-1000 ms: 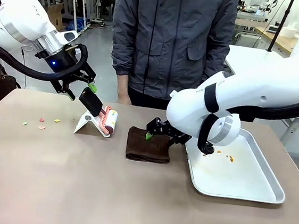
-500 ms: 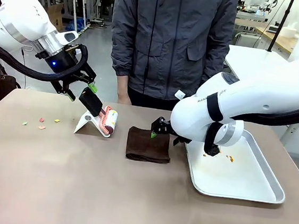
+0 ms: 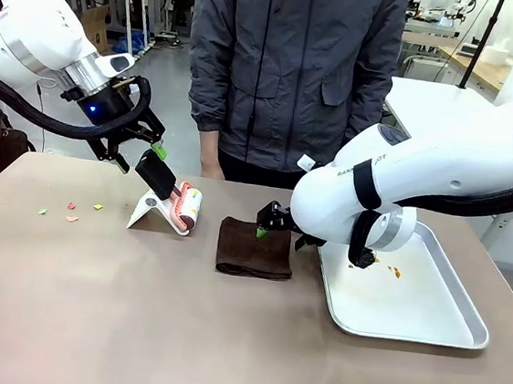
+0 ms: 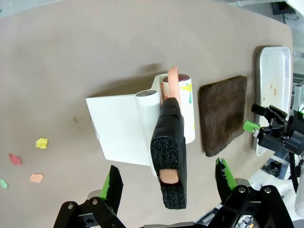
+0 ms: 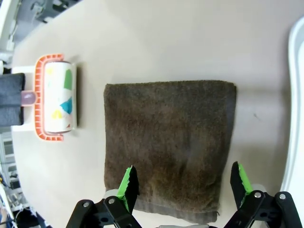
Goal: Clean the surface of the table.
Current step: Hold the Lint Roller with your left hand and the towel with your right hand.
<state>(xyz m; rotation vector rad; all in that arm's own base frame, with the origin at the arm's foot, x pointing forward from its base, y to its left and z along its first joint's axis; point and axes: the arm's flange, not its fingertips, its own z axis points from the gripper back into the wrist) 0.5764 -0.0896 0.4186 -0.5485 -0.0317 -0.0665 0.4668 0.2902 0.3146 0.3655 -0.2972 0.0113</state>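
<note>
While our left gripper (image 4: 167,175) hangs with fingers spread on either side of the lint roller (image 3: 186,208) handle (image 4: 170,152), gripping nothing, our right gripper (image 5: 184,180) hovers, fingers equally wide, over the cloth (image 5: 166,137) on the table (image 3: 132,326) beside the tray (image 3: 409,309). We judge this is the pick-up step. Next we must close on a tool and head for the paper scraps (image 3: 71,212) at the table's left.

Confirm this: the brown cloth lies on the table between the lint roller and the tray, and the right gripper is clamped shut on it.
Wrong on the grip: the right wrist view shows the right gripper wide open over the brown cloth. The cloth does lie on the table between the lint roller and the tray.
</note>
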